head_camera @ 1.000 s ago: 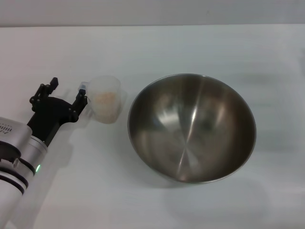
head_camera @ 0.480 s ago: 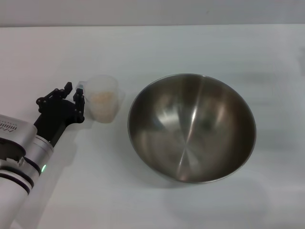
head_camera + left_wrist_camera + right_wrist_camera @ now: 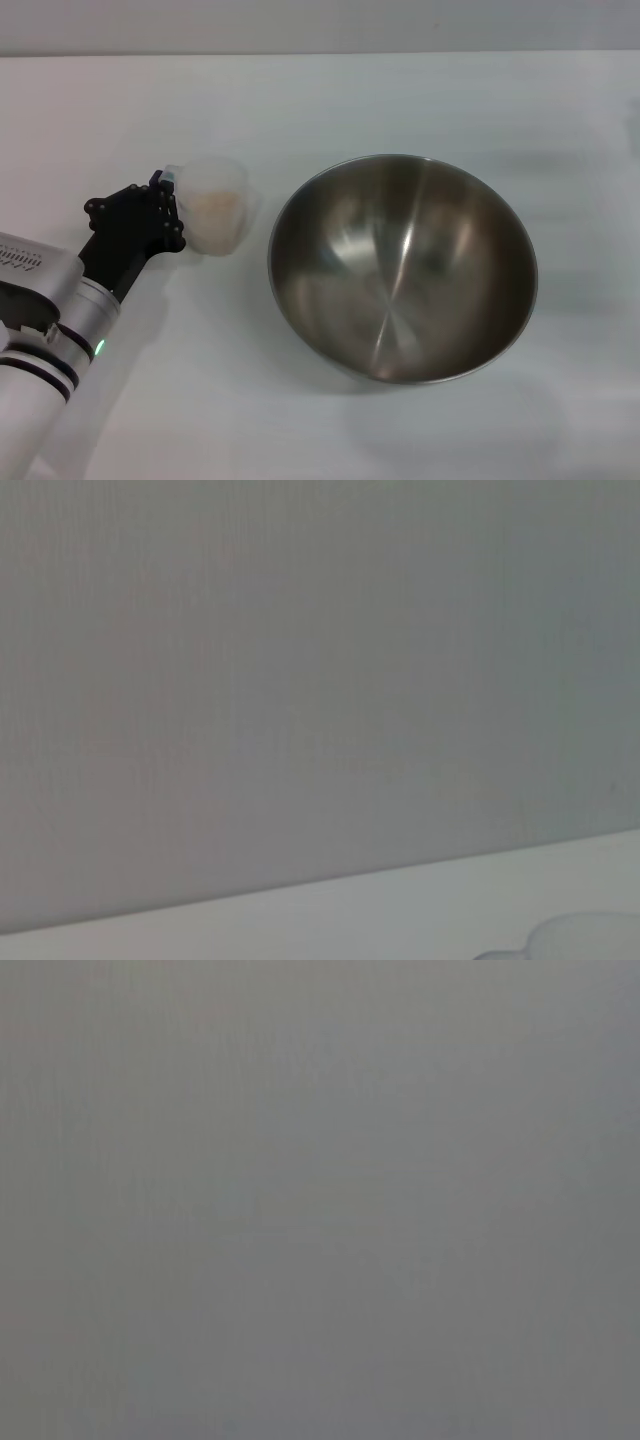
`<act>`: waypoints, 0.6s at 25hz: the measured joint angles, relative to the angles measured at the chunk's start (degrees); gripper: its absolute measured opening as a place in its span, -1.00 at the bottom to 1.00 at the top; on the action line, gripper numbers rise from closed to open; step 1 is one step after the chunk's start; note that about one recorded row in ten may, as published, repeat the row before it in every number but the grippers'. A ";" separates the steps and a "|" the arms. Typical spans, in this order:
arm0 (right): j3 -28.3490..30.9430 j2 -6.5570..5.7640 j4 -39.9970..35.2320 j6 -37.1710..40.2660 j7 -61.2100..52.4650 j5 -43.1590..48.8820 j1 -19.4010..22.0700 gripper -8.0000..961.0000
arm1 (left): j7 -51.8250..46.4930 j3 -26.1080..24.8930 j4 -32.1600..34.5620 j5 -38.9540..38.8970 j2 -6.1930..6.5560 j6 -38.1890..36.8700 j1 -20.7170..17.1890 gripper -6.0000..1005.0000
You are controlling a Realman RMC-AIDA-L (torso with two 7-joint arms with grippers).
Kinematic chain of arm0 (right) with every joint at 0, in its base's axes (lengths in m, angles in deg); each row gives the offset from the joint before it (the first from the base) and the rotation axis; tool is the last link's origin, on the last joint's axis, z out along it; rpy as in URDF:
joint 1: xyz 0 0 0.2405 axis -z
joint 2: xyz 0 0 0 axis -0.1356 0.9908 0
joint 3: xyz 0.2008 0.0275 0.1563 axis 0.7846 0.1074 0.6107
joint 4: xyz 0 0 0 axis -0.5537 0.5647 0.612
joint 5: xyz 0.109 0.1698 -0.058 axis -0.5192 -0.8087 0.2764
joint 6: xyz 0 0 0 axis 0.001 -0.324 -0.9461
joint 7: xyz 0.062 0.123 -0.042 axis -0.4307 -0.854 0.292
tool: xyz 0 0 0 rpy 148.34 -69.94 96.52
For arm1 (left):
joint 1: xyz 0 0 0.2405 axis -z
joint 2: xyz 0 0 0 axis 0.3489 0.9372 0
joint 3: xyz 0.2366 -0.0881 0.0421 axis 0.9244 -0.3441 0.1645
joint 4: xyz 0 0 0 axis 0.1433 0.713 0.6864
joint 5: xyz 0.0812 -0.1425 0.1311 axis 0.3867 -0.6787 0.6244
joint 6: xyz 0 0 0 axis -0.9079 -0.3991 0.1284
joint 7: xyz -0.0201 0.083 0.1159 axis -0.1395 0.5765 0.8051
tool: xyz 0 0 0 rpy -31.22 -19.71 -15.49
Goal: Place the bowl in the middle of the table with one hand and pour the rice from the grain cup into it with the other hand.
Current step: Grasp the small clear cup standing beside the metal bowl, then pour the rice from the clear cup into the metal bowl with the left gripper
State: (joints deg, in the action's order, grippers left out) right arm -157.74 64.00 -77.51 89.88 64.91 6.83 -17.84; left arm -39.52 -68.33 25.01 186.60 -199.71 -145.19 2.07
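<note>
The large steel bowl (image 3: pixel 402 266) stands on the white table (image 3: pixel 420 95), right of the middle, and is empty. The small clear grain cup (image 3: pixel 218 212) stands upright just left of the bowl, with pale rice (image 3: pixel 214 202) inside. My left gripper (image 3: pixel 166 198) is at the cup's left side, its black fingers (image 3: pixel 157 214) drawn together on the cup's handle. A pale curved edge that may be the cup's rim (image 3: pixel 585 932) shows in the left wrist view. My right gripper is out of view; its wrist view shows only flat grey.
The left arm (image 3: pixel 60 320) reaches in from the lower left corner. The table's far edge meets a grey wall (image 3: pixel 320 25) at the top of the head view.
My left gripper's fingers were spread wide beside the cup one second ago; they have moved right and closed on the cup's handle. The cup and bowl have stayed in place.
</note>
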 joint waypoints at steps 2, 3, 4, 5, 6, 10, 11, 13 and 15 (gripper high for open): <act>0.00 -0.03 0.00 0.00 0.00 0.00 -0.01 0.10 | 0.23 -0.34 -0.36 0.04 0.00 -0.67 0.04 -0.96; 0.00 -0.06 0.00 0.04 0.00 0.00 -0.02 0.10 | 0.38 -0.54 -0.45 0.01 0.00 -1.46 0.09 -0.96; 0.00 -0.08 0.00 0.14 0.00 0.00 -0.02 0.10 | 0.52 -0.62 -0.44 0.04 0.00 -2.51 0.16 -0.96; 0.00 -0.08 0.00 0.26 0.00 0.00 -0.01 0.10 | 0.97 -0.66 -0.34 0.05 0.00 -4.37 0.27 -0.96; 0.00 -0.09 0.00 0.47 0.00 0.00 0.01 0.10 | 3.15 -0.66 -0.17 0.15 0.00 -8.10 0.41 -0.96; 0.00 -0.22 0.00 0.50 0.00 -0.08 0.02 0.10 | 12.18 -0.09 -0.22 1.01 0.00 -14.93 0.66 -0.96; 0.00 -0.33 -0.07 0.52 0.16 -0.19 -0.04 0.10 | 19.63 0.46 -0.08 2.94 0.01 -18.68 1.19 -0.96; 0.01 -0.39 -0.12 0.52 0.51 -0.26 -0.07 0.10 | 22.83 0.62 0.00 4.18 0.00 -19.86 1.41 -0.96; 0.06 -0.43 -0.37 0.53 1.28 -0.34 -0.08 0.10 | 28.99 0.68 0.05 6.60 0.00 -21.68 1.86 -0.96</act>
State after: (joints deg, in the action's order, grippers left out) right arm -157.67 63.57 -77.88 90.41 66.20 6.49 -17.92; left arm -10.53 -67.65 25.06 193.20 -199.72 -166.87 3.93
